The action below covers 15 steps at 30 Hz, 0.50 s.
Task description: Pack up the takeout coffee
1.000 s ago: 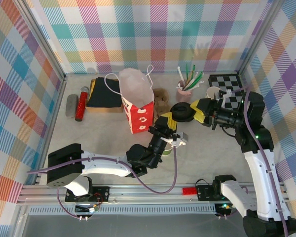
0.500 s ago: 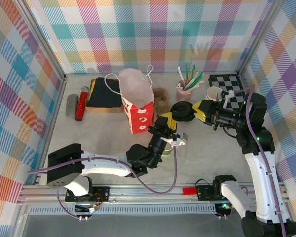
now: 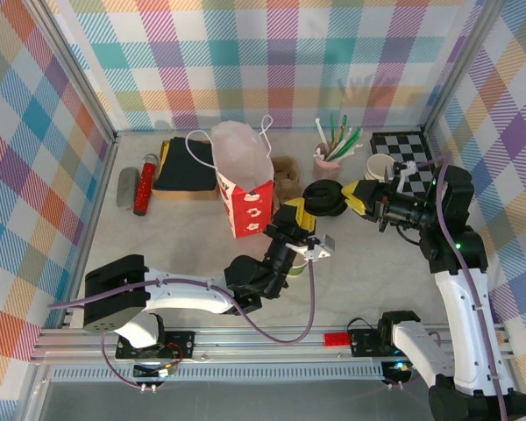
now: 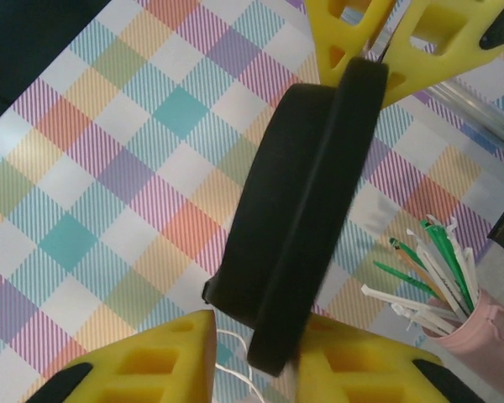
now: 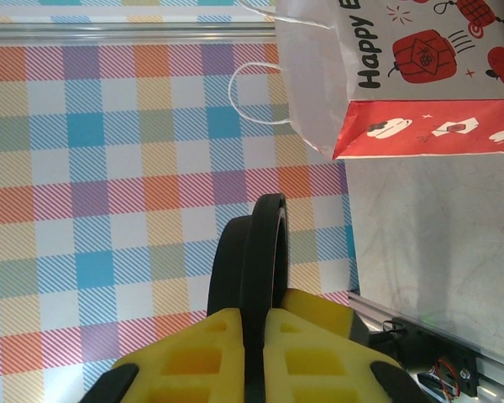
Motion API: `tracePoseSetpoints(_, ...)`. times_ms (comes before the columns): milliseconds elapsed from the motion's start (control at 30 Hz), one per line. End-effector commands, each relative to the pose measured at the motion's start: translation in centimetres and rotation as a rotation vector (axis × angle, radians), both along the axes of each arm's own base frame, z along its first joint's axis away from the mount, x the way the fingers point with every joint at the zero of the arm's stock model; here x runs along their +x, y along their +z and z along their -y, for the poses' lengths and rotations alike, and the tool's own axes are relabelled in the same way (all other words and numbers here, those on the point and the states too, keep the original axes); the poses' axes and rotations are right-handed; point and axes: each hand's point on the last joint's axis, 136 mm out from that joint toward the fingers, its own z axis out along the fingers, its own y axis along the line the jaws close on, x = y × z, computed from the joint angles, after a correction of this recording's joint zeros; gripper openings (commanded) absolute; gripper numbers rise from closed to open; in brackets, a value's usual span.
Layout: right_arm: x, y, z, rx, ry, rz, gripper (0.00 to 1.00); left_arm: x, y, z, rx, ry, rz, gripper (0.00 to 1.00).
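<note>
**Just right of the bag: lid caught between both arms**

From above, the black lid point(image 3: 322, 196) hangs in the air just beside the red-and-white paper bag point(image 3: 244, 180). The right gripper point(image 3: 344, 197) has it by the rim, and the left gripper point(image 3: 296, 217) is nosed up to the opposite edge. I can't pick out the coffee cup itself for sure. The bag's mouth is open and I see nothing inside. Behind it, a pink cup point(image 3: 325, 165) holds straws point(image 3: 337, 136), and a white-rimmed cup point(image 3: 379, 164) stands near it, contents unclear.

On the left wrist cam, the left fingers sit parted either side of the lid's lower edge without clamping it. The right fingers pinch the top edge.

On the right wrist cam, both right fingers are squeezed tight on the lid, with the bag beyond.

My read is that it's a hand-over of the lid. Next, one side needs a firm grip before the other lets go. Then the coffee gets capped and goes into the bag upright.
</note>
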Motion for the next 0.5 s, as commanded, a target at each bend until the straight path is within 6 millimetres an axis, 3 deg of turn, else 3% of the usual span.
tracePoseSetpoints(0, -0.1, 0.6, 0.1, 0.008, -0.001, 0.042, 0.09, 0.3, 1.3, -0.3, -0.034, 0.017, 0.013, 0.38)
tracePoseSetpoints(300, 0.5, 1.1, 0.4, 0.042, -0.029, 0.054, 0.07, 0.4, 1.0, -0.9, -0.027, 0.028, 0.007, 0.69)
tracePoseSetpoints(467, 1.1, 2.0, 0.8, 0.050, -0.048, 0.074, 0.07, 0.3, 0.8, -1.5, -0.038, 0.033, -0.009, 0.77)
